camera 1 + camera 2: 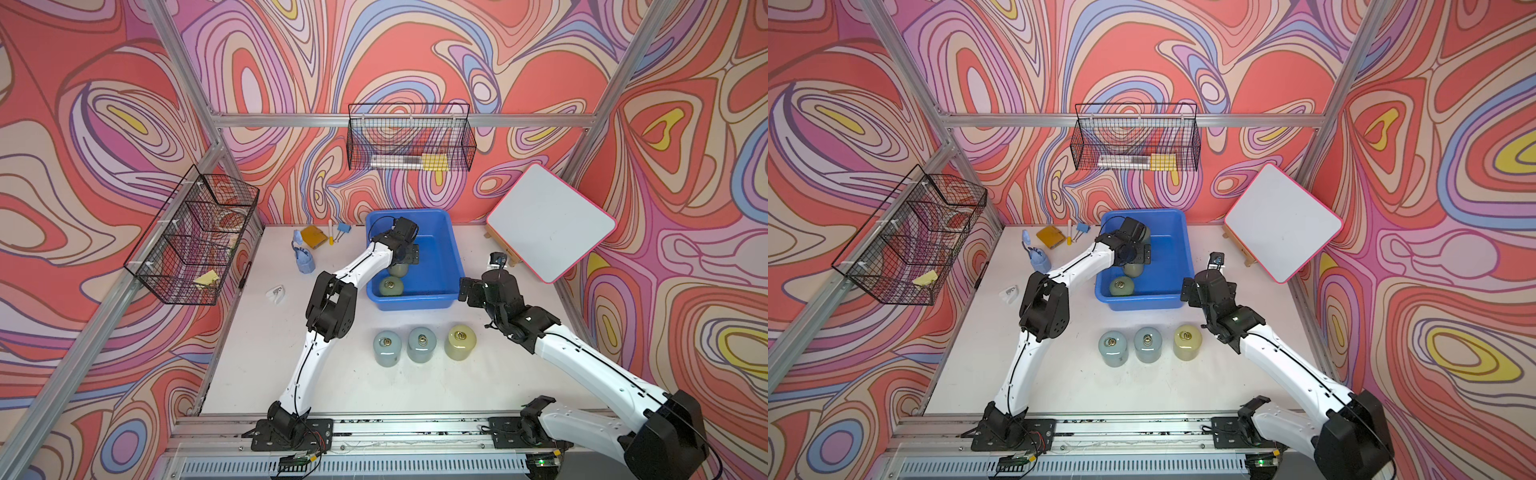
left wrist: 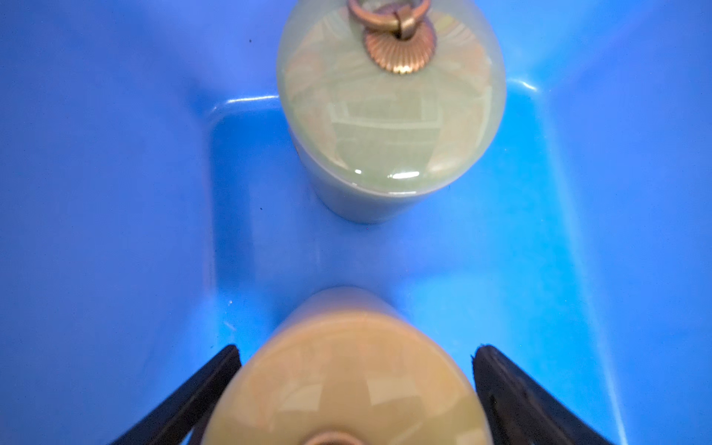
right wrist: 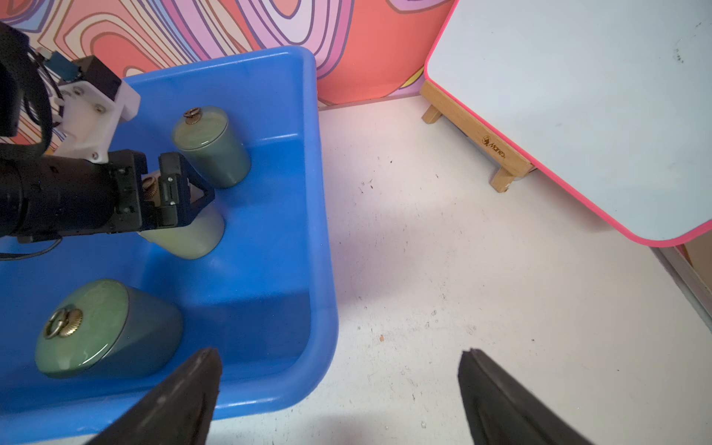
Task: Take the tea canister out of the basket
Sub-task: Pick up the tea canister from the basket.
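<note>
The blue basket (image 1: pixel 415 305) stands at the back middle of the table and holds three tea canisters in the right wrist view. My left gripper (image 2: pixel 356 354) is down inside it, open, with its fingers on either side of a pale yellow-green canister (image 2: pixel 343 385); blue shows between the canister and one finger. A green canister (image 2: pixel 389 127) stands beyond it. Another green canister (image 1: pixel 391 286) stands near the basket's front wall. My right gripper (image 3: pixel 341 358) hangs open and empty over the table just to the right of the basket.
Three more canisters (image 1: pixel 422 344) stand in a row on the table in front of the basket. A tilted whiteboard (image 1: pixel 550 222) on a wooden easel is at the back right. Wire baskets (image 1: pixel 409 139) hang on the walls. Small items (image 1: pixel 313 237) lie at the back left.
</note>
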Action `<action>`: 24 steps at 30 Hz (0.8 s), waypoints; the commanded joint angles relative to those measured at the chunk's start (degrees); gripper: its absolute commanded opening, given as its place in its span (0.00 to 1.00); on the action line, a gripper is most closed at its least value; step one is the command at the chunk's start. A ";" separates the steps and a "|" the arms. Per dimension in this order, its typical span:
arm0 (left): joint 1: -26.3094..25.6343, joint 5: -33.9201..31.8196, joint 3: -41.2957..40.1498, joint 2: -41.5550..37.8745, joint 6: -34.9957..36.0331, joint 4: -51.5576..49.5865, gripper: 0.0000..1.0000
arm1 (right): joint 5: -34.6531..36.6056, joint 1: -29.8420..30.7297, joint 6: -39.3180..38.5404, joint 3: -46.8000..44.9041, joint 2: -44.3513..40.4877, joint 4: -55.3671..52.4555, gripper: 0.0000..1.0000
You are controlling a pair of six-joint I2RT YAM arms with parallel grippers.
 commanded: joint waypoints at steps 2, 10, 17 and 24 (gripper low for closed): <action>0.30 0.25 1.15 1.84 1.67 0.77 0.93 | -0.22 -0.45 -0.27 -0.60 0.32 0.56 0.98; 0.33 0.43 1.17 1.80 3.00 1.13 0.81 | -0.36 -0.53 -0.22 -0.64 0.31 0.65 0.98; 0.16 0.79 0.84 -0.51 4.10 1.33 0.70 | -0.29 -0.68 -0.23 -0.85 0.48 0.73 0.98; 0.06 0.92 0.91 -4.91 5.78 1.14 0.62 | -0.05 -0.76 -0.29 -0.95 0.57 0.73 0.98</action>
